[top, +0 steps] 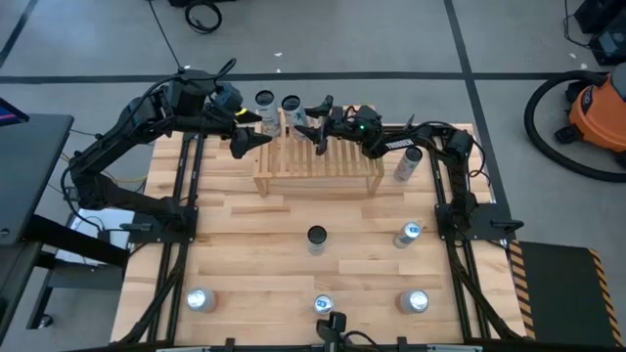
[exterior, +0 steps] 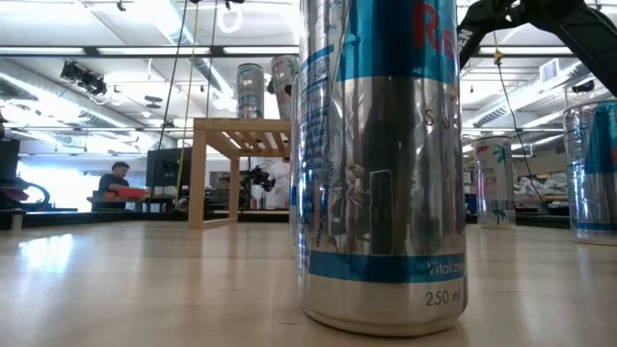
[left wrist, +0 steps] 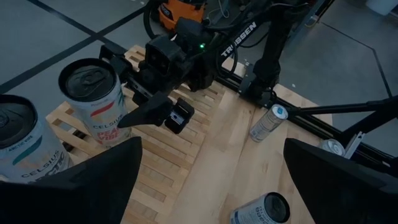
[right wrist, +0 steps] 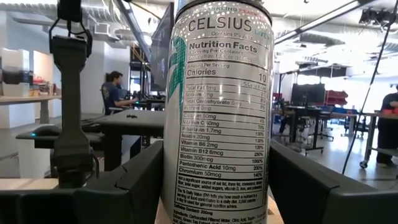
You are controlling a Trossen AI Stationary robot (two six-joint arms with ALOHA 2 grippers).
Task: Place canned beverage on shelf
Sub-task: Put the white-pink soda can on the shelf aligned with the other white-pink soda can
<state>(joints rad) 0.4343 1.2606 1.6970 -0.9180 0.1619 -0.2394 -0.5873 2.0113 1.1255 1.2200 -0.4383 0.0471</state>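
The light wooden shelf (top: 318, 168) with a slatted top stands at the table's far middle. Two Celsius cans stand upright at its far left end. One (top: 265, 101) is free and stands on its base. The other (top: 290, 104) sits between the fingers of my right gripper (top: 313, 122), which is opening; the right wrist view shows its nutrition label (right wrist: 217, 112). My left gripper (top: 249, 142) hangs open just left of the shelf's far left corner, holding nothing. In the low view both cans (exterior: 251, 92) show on the shelf's top (exterior: 241, 125). My right gripper has the can between its two fingers, one on each side, about mid-height. The fingers (left wrist: 140, 115) reach in roughly level from the table's right. The can leans, its top tipped to the left, its bottom level with the shelf's slats (left wrist: 186, 143); my left finger hides the base.
Loose cans stand on the table: one right of the shelf (top: 406, 164), two at the middle (top: 316, 238) (top: 408, 233), three near the front edge (top: 200, 299) (top: 323, 305) (top: 417, 301). The front middle one fills the low view (exterior: 381, 164). An orange vacuum (top: 597, 108) sits beyond the table.
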